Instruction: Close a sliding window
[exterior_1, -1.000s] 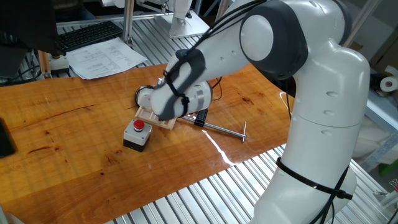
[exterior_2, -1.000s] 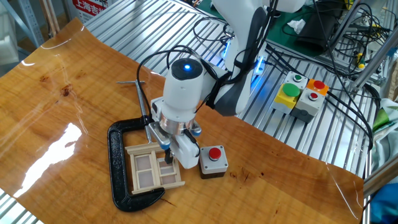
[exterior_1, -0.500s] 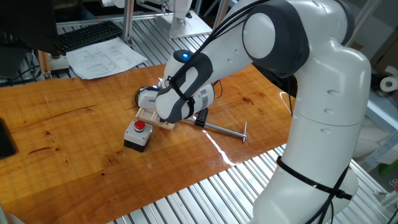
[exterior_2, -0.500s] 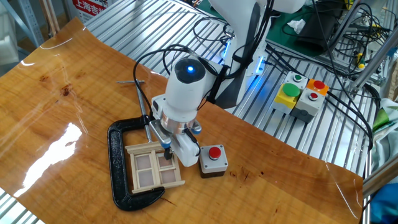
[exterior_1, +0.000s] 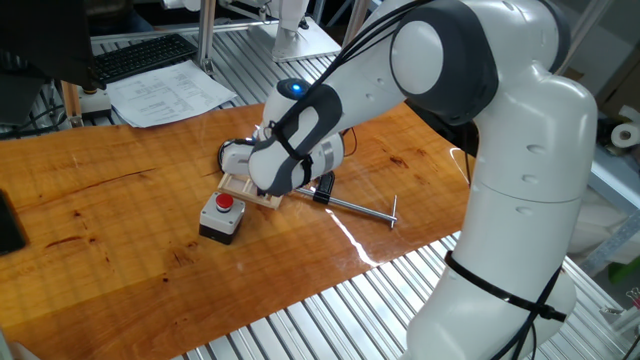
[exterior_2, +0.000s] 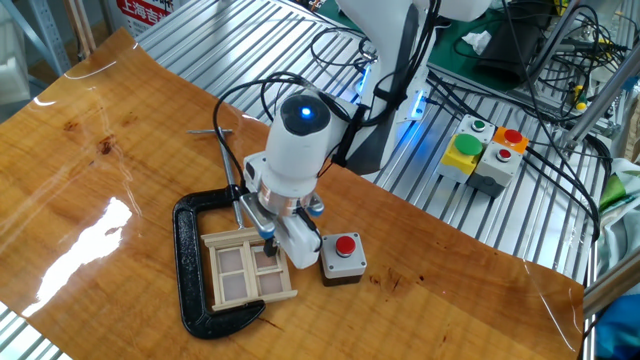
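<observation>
The sliding window (exterior_2: 243, 268) is a small pale wooden frame with four panes, lying flat on the table inside the black C-clamp (exterior_2: 190, 262). My gripper (exterior_2: 270, 244) points down over the frame's right half, and its dark fingertips (exterior_2: 268, 240) touch the frame's top right part. The fingers look shut together, with nothing between them. In one fixed view only the frame's near edge (exterior_1: 255, 197) shows under the wrist, and the fingers are hidden behind the arm.
A grey box with a red button (exterior_2: 343, 257) stands just right of the window, and it also shows in one fixed view (exterior_1: 221, 215). The clamp's long screw rod (exterior_1: 360, 208) lies across the table. A button panel (exterior_2: 482, 152) sits on the metal bench beyond.
The wrist shifted and turned slightly over the window between one second and half a second ago. Since then nothing has visibly moved.
</observation>
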